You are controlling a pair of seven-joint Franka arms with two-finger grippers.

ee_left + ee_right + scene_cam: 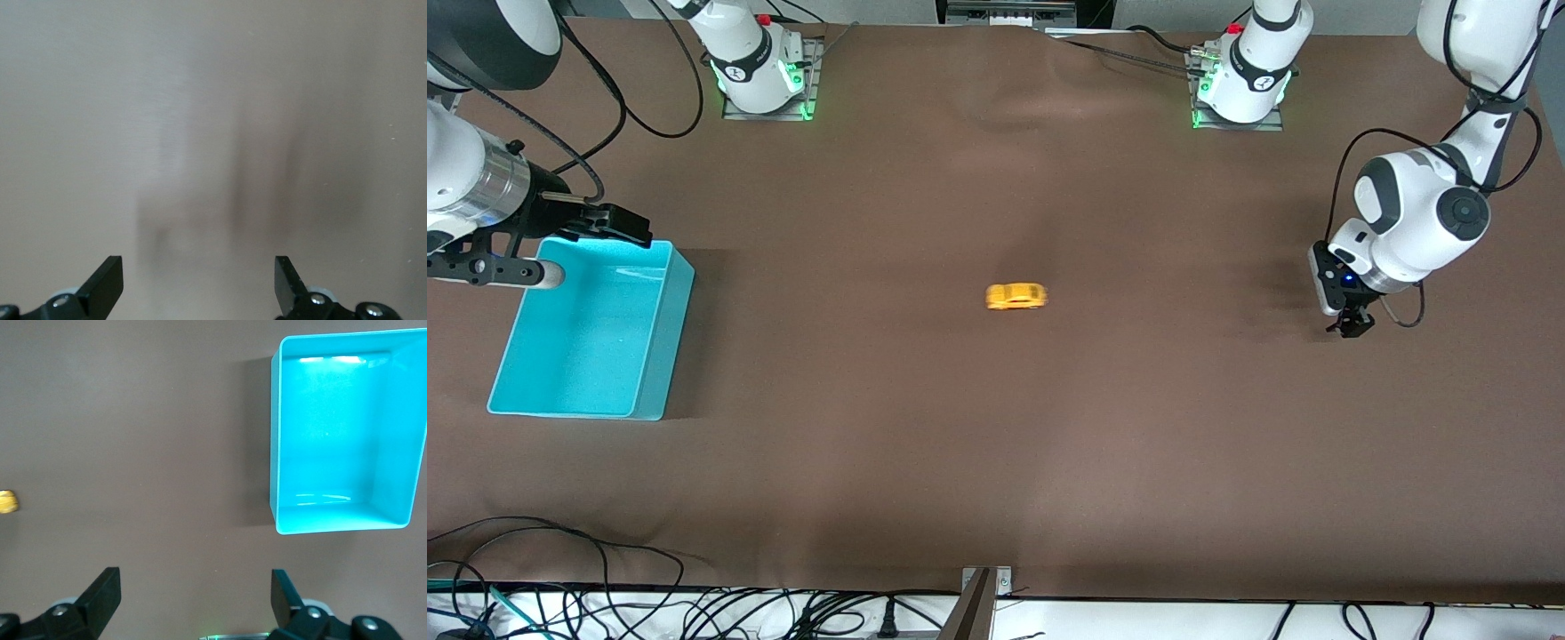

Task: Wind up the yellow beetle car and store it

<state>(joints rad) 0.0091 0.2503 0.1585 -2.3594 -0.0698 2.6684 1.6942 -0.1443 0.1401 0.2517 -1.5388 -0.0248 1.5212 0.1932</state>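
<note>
Left gripper (pixel 1352 327) hangs low over bare cloth at the left arm's end of the table, fingers (pixel 107 283) spread wide — nothing between them. Right gripper (pixel 618 224) is up over the turquoise bin (pixel 654 409), fingers (pixel 103 593) parted too, the bin empty inside. Then the little one: the yellow beetle car (pixel 1016 295) rolls alone across the brown table (pixel 996 462) mid-table, well apart from both. By my read the winding is already done — next, the car rolls on toward the bin side while the left gripper draws away; storing it remains.
</note>
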